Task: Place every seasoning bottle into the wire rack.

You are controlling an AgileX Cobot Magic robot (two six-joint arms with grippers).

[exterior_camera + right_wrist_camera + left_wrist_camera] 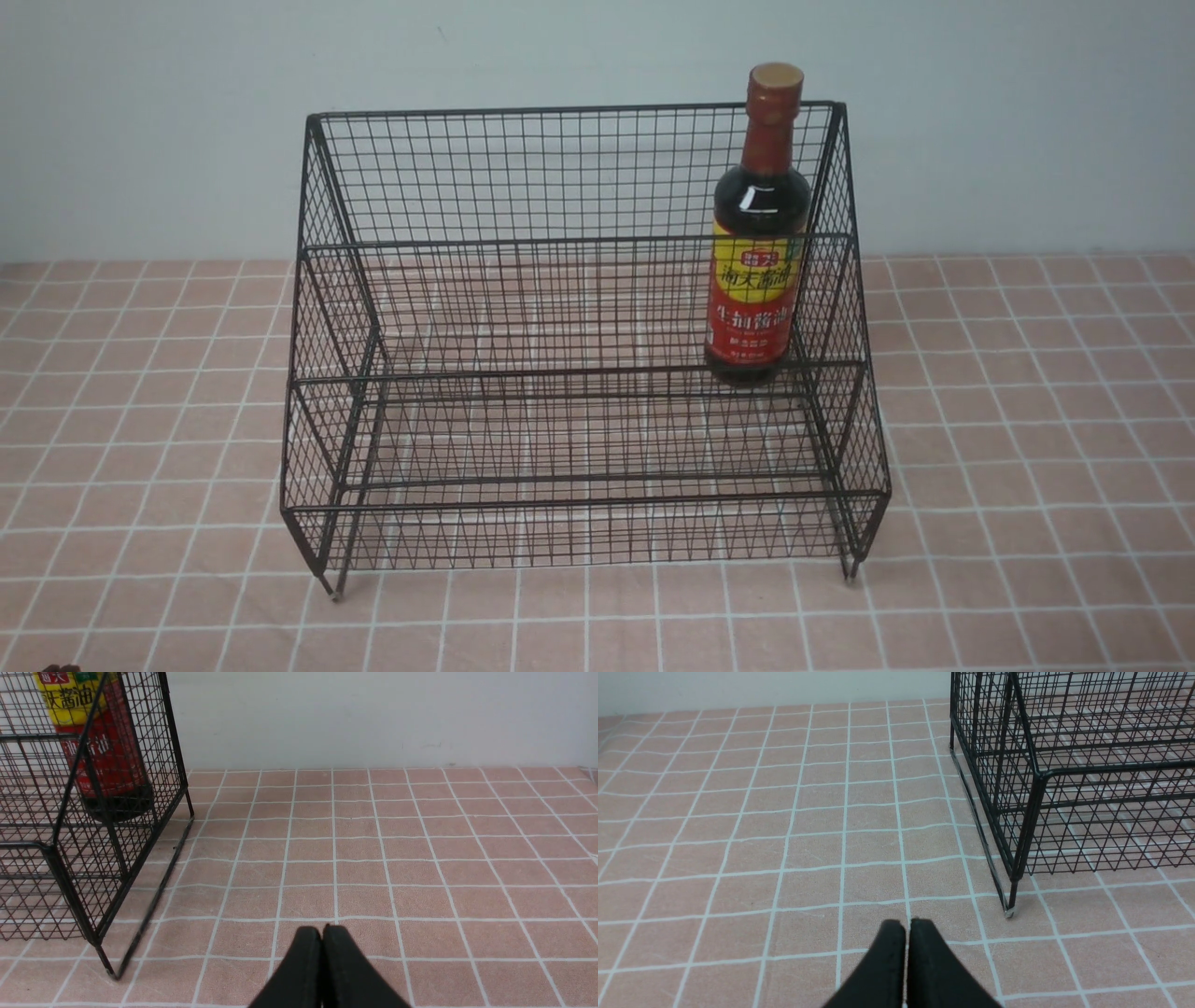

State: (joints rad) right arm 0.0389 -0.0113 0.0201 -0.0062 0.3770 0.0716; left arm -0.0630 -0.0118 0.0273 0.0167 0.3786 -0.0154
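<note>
Soy-sauce bottle [754, 280]: well apart from both sets of my fingers, touching neither. It's in the wire rack [586, 375], beyond my fingers. From my right fingers [322, 928] it's forward and off toward my left side, behind the rack's mesh side. From my left fingers [907, 924] it's forward and toward my right side, farther away than from the right ones; the left wrist view shows the near corner of the rack but no bottle.

Left fingers: clenched, tips together, nothing between them. Right fingers: clenched too, nothing held. Both sets out over the tabletop [1027, 448], pink with a white grid, clear of the rack.

Counts: one bottle, one rack, two sets of fingers.

Container: the black wire rack, stepped front bars, tall grid back, sloping mesh sides, short legs down on the tabletop. Contents: the one bottle. It sits at the rack's end on my right-finger side, in the rear part near the grid back, leaning slightly, cap end up, neck and reddish cap rising past the top rim. Dark glass, yellow-and-red label facing my side, seen partly through the mesh. Pale wall [140, 131] beyond the rack, farther from my fingers than the bottle.
</note>
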